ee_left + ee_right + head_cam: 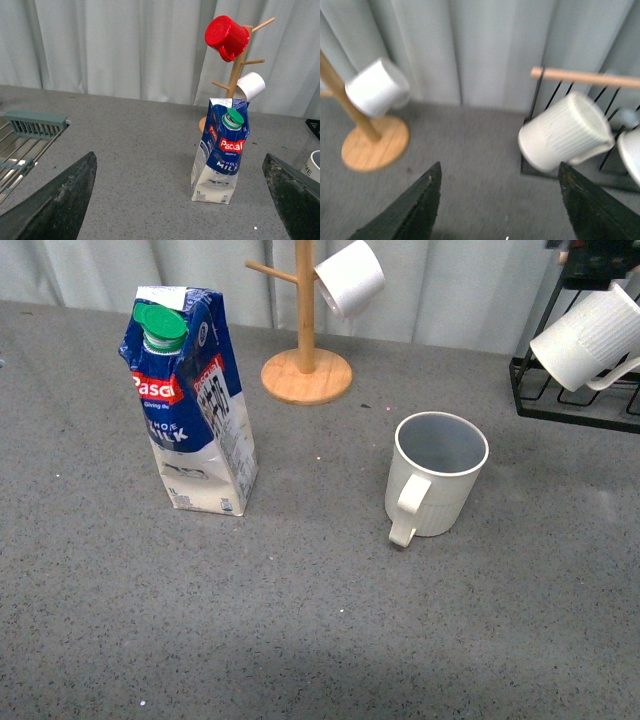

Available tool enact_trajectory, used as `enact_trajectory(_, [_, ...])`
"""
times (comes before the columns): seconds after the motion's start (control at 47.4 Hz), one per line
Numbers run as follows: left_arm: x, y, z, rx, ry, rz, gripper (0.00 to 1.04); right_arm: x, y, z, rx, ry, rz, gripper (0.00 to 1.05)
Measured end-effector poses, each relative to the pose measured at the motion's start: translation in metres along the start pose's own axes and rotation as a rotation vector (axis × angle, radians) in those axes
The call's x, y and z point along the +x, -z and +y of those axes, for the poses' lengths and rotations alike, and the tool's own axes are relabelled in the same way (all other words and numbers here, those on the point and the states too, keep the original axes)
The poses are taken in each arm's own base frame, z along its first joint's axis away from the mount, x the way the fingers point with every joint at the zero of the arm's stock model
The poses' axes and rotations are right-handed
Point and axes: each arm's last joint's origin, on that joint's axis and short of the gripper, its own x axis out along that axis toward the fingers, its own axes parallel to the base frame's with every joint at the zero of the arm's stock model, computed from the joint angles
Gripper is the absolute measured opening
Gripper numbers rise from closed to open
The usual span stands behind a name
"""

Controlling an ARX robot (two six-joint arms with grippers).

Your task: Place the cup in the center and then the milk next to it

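Observation:
The cup (435,475) is an off-white mug with a grey inside and ribbed lower body. It stands upright right of the middle of the grey table, handle towards me. Its rim with dark lettering peeks in at the edge of the left wrist view (315,171). The milk (195,405) is a blue-and-white carton with a green cap, upright at the left. In the left wrist view the milk (220,155) stands ahead of my open, empty left gripper (179,157). My right gripper (500,167) is open and empty; its blurred view shows neither cup nor milk. Part of my right gripper shows, blurred, at the top right edge of the front view.
A wooden mug tree (306,370) stands at the back with a white mug (350,278) and a red mug (227,37). A black wire rack (575,390) at the back right holds a ribbed white mug (590,335). A dish rack (25,135) lies far left.

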Motion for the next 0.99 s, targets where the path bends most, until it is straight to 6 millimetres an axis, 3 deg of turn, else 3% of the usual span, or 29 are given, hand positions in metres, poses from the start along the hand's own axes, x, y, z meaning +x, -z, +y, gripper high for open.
enact_trajectory(0.148, [0.000, 0.000, 0.000, 0.000, 0.000, 0.000, 0.98, -0.042, 0.002, -0.021, -0.004, 0.012, -0.264, 0.42])
enact_trajectory(0.253, [0.000, 0.000, 0.000, 0.000, 0.000, 0.000, 0.98, -0.061, 0.008, -0.028, -0.012, 0.011, -0.283, 0.28])
enact_trajectory(0.401, [0.000, 0.000, 0.000, 0.000, 0.000, 0.000, 0.98, -0.088, 0.031, -0.039, -0.029, 0.009, -0.245, 0.01])
enact_trajectory(0.591, [0.000, 0.000, 0.000, 0.000, 0.000, 0.000, 0.98, -0.117, 0.043, -0.049, -0.026, 0.014, -0.258, 0.01])
enact_trajectory(0.993, [0.000, 0.000, 0.000, 0.000, 0.000, 0.000, 0.98, -0.151, 0.068, -0.064, -0.025, 0.015, -0.245, 0.01])
